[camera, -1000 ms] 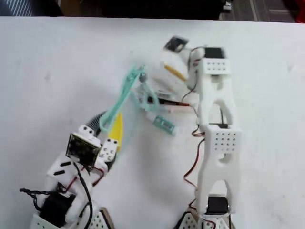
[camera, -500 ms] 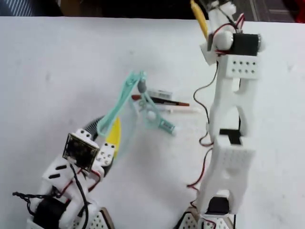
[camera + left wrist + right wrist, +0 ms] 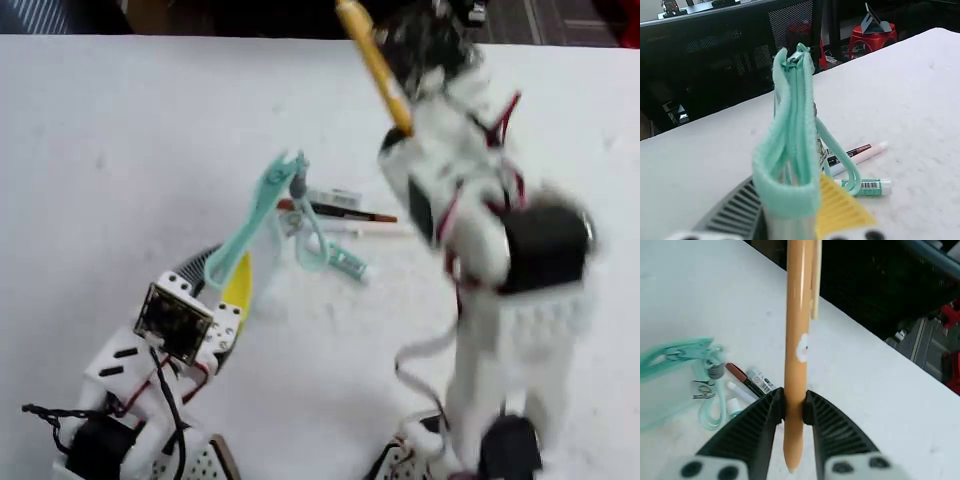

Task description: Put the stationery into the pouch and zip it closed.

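Near the table's (image 3: 120, 130) front left corner, the left gripper (image 3: 225, 268) (image 3: 790, 212) has its grey and yellow fingers closed on the near end of the pouch's mint-green zip band. The pouch (image 3: 255, 215) (image 3: 790, 150) (image 3: 670, 370) is clear-sided. It stands on edge and runs from that grip toward the middle of the table, with the band uppermost. In the left wrist view the two sides of the band stand slightly apart at the fingers and meet at the far end. A small grey piece (image 3: 297, 185) (image 3: 715, 371) hangs from that far end, and a mint cord loop (image 3: 315, 245) (image 3: 840, 160) (image 3: 712, 412) lies on the table on the pouch's right. Just past the loop, about mid-table, four pieces of stationery lie outside the pouch. A white pen (image 3: 370, 229) (image 3: 855, 154) (image 3: 740, 392) is one of them. A dark reddish pen (image 3: 345, 211) (image 3: 737, 374) lies alongside it. A short tube with a barcode (image 3: 335, 197) (image 3: 867, 186) (image 3: 760, 381) lies at the loop's edge. The right arm rises from the front edge to the right of centre and carries the right gripper (image 3: 400, 138) (image 3: 793, 407) well above the tabletop. Its black fingers are clamped around the lower part of a yellow-orange pen (image 3: 375, 65) (image 3: 799, 315). Only the short tip shows below the grip, and the long barrel points toward the table's far edge.
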Controlling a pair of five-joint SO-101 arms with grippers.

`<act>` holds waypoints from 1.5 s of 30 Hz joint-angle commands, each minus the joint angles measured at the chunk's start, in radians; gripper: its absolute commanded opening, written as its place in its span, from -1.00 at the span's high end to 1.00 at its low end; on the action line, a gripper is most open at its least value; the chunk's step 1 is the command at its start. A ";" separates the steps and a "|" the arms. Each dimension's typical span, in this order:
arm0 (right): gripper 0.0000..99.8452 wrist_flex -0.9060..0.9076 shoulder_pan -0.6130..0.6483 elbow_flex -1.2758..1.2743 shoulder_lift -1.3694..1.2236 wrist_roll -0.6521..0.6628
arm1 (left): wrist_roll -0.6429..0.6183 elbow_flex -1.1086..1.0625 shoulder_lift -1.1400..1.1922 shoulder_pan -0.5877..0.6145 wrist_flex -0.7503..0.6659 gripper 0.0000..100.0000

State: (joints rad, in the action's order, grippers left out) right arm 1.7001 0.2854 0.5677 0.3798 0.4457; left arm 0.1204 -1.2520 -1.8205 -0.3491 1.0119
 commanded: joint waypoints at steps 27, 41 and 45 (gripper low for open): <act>0.97 -0.090 0.390 0.236 0.073 -0.233 | -0.054 0.143 0.266 -0.010 -0.006 0.72; 0.97 -0.189 0.541 0.244 -0.058 -0.236 | -0.140 0.092 0.229 -0.008 -0.026 0.59; 0.97 -0.142 0.615 0.235 -0.002 -0.238 | -0.140 0.097 0.229 -0.008 -0.029 0.59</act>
State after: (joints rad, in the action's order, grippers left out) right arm 1.5451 0.8592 0.7871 0.3307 0.2171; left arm -0.0084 -1.1630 -1.5873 -0.3521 1.0073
